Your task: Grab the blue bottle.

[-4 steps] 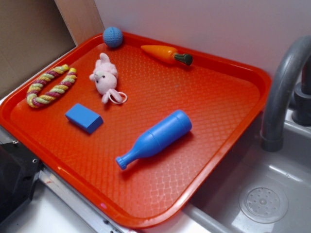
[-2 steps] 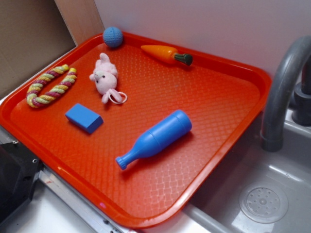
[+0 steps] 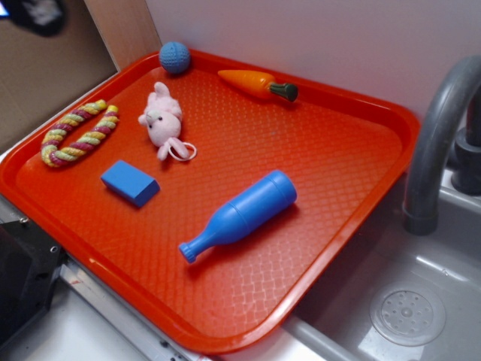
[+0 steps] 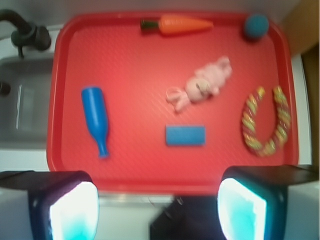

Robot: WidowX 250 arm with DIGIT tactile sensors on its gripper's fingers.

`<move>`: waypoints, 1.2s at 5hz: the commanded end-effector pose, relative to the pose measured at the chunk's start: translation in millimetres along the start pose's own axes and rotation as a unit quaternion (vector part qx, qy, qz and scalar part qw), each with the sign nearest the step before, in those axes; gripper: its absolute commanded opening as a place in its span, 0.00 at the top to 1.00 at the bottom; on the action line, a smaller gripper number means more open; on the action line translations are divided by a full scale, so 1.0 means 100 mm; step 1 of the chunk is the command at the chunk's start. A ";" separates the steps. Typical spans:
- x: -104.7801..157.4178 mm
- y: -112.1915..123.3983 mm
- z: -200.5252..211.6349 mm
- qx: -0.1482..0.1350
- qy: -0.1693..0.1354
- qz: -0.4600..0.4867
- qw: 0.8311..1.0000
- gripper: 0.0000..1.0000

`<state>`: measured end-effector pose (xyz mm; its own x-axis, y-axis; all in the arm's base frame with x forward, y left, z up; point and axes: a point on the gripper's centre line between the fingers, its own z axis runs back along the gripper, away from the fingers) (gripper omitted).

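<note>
The blue bottle (image 3: pixel 240 214) lies on its side on the red tray (image 3: pixel 331 150), right of the tray's middle, with its neck pointing to the front left. In the wrist view the bottle (image 4: pixel 95 117) is at the left of the tray (image 4: pixel 135 75), neck toward me. My gripper (image 4: pixel 157 210) is open and empty, jaws wide apart, high above the tray's near edge and well clear of the bottle. In the exterior view only a dark blurred part of the arm (image 3: pixel 34 13) shows, at the top left corner.
Also on the tray are a flat blue block (image 3: pixel 130 183), a pink plush bunny (image 3: pixel 161 119), a rope ring (image 3: pixel 79 133), a small blue knitted ball (image 3: pixel 174 57) and a toy carrot (image 3: pixel 257 83). A grey faucet (image 3: pixel 440 128) and a sink (image 3: pixel 406 316) are to the right.
A dark blurred part of the arm has come into the top left corner of the exterior view. The bottle and the other toys have not moved.
</note>
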<state>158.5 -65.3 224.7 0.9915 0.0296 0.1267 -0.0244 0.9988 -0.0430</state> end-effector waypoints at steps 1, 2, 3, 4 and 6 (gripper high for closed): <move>0.37 -0.66 -0.37 -0.015 -0.043 -0.043 0.998 0.00; 0.40 -0.74 -0.67 -0.019 -0.008 -0.038 0.999 0.00; 0.38 -0.82 -1.06 -0.014 0.030 -0.043 0.999 0.00; 0.34 -0.86 -1.40 -0.010 0.063 -0.067 0.996 0.00; 0.27 -0.87 -1.88 -0.002 0.103 -0.096 0.990 0.00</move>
<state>210.8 -157.1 38.9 0.9802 -0.1721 -0.0983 0.1698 0.9850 -0.0319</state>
